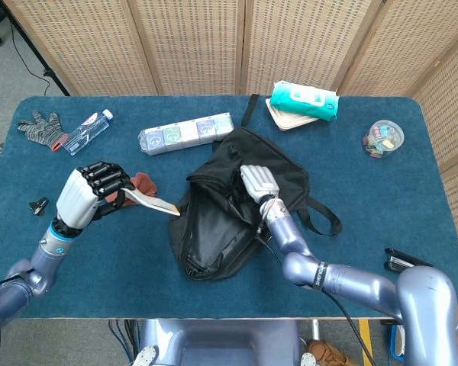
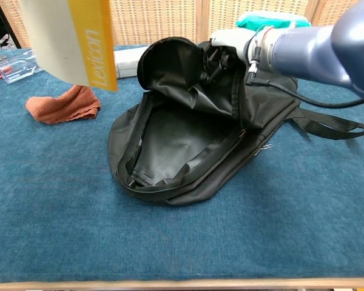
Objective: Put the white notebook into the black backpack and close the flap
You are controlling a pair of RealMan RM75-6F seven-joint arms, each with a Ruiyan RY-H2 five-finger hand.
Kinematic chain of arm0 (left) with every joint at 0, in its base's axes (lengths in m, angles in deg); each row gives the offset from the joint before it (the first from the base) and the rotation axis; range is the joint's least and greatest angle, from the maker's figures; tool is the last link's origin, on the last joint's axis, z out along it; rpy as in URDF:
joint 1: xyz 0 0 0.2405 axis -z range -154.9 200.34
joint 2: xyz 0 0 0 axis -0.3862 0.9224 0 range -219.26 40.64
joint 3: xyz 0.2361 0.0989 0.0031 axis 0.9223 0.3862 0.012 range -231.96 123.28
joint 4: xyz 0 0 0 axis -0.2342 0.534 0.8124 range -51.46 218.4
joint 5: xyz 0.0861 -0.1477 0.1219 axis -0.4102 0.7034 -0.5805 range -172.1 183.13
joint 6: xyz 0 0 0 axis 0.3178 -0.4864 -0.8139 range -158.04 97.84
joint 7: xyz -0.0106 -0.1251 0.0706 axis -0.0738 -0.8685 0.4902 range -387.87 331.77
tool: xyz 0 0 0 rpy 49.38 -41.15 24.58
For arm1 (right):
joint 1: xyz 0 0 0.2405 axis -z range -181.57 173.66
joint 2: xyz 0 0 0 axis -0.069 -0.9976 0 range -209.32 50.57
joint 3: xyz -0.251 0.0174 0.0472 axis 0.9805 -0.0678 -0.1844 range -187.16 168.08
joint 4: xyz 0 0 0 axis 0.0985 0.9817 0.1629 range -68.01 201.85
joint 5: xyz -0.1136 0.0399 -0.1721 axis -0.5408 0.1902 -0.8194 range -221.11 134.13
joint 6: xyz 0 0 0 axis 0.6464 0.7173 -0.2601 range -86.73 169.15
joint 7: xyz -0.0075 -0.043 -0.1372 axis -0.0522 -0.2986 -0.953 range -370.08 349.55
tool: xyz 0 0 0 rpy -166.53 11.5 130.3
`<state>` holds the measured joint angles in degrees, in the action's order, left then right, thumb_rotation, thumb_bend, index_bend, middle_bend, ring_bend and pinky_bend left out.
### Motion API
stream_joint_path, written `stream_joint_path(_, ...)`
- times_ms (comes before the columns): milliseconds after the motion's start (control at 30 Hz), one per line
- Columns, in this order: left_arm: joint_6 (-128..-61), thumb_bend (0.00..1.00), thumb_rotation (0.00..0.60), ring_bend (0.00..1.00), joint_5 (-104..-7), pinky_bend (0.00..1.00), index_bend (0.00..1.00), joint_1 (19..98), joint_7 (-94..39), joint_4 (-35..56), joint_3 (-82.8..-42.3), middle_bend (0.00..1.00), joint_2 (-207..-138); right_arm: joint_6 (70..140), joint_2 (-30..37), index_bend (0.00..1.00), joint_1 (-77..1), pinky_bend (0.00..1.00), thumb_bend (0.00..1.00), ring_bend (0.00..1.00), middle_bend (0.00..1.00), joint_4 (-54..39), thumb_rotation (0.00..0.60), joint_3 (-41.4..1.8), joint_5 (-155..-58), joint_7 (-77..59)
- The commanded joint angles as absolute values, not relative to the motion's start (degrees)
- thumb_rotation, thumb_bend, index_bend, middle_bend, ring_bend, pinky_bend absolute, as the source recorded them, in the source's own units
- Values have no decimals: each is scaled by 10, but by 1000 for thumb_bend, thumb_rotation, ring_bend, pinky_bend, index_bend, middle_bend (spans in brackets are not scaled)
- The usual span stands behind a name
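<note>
While the backpack mouth stands open, the step in hand is judged to be carrying the notebook over and into it; entries run left to right.

Left hand: the left hand (image 1: 88, 197) has its fingers curled around the near end of the notebook and holds it clear of the table.
Notebook: the white notebook (image 2: 70, 39) hangs in the air just left of the bag opening, its far corner near the rim; not yet inside.
Writing: the yellow spine strip reads "Lexicon" in the chest view; no other label is legible.
Backpack: the black backpack (image 1: 214, 229) lies on the blue table (image 1: 382, 213), zip open, lining exposed.
Right hand: the right hand (image 1: 258, 183) grips the lifted flap (image 2: 170, 60) with closed fingers, holding it up and back.
Method: the flap should be held high until the notebook is fully in; lead with the notebook's narrow edge, angled down along the lining, so that no corner catches the zip.
</note>
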<state>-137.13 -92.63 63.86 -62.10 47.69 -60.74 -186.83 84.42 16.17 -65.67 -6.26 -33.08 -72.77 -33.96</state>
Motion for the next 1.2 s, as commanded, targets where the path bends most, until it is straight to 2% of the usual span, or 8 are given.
stream_joint_path(33, -1375, 617, 600, 494, -936, 654, 826, 651, -615, 486, -604, 631, -1886, 845, 151, 580, -656, 868, 581, 618, 636, -73, 600, -329, -724, -337)
stream_joint_path(433, -1371, 614, 600, 495, -960, 654, 826, 718, -613, 555, -598, 631, -1991, 832, 110, 581, -648, 868, 581, 618, 637, -108, 600, -322, -735, -298)
stream_joint_path(700, -1366, 613, 600, 493, -970, 654, 826, 766, -634, 674, -583, 632, -2097, 818, 79, 581, -643, 868, 581, 618, 637, -132, 600, -318, -742, -270)
stream_joint_path(867, -1355, 613, 600, 487, -972, 654, 826, 798, -625, 725, -574, 632, -2138, 813, 62, 581, -642, 868, 581, 619, 637, -144, 600, -310, -745, -263)
stream_joint_path(1067, -1337, 612, 600, 475, -979, 654, 826, 821, -598, 762, -550, 632, -2146, 809, 43, 582, -645, 868, 582, 619, 638, -147, 600, -302, -740, -254)
stream_joint_path(1200, -1310, 610, 600, 474, -966, 654, 825, 813, -606, 763, -548, 632, -2144, 807, 32, 583, -647, 868, 581, 620, 638, -147, 600, -298, -736, -249)
